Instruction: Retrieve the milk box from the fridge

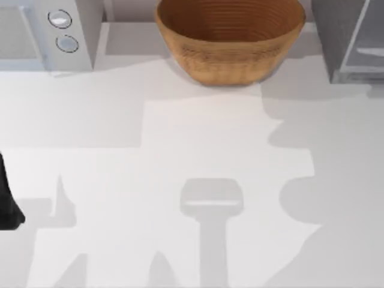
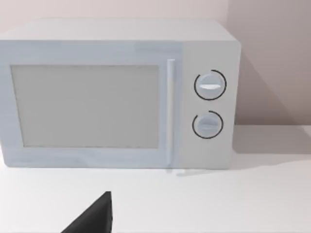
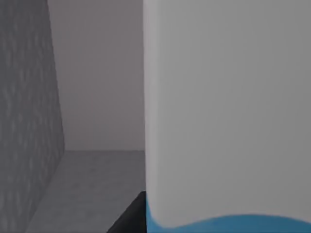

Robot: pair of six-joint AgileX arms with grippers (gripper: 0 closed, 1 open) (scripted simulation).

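Observation:
The milk box [image 3: 228,121] looms very close in the right wrist view, a white-grey face with a blue band along its lower edge. It stands inside the fridge [image 3: 24,121], whose dark speckled wall and grey floor lie beside it. A dark part of my right gripper [image 3: 130,219] sits right against the box's near corner. In the top view the fridge [image 1: 336,42] stands at the far right. My left gripper [image 1: 9,207] is parked at the table's left edge.
A light grey microwave [image 1: 48,33] with two round knobs stands at the far left and faces the left wrist camera [image 2: 116,97]. A large woven basket [image 1: 231,36] sits at the far middle. The white tabletop [image 1: 198,156] in front carries only shadows.

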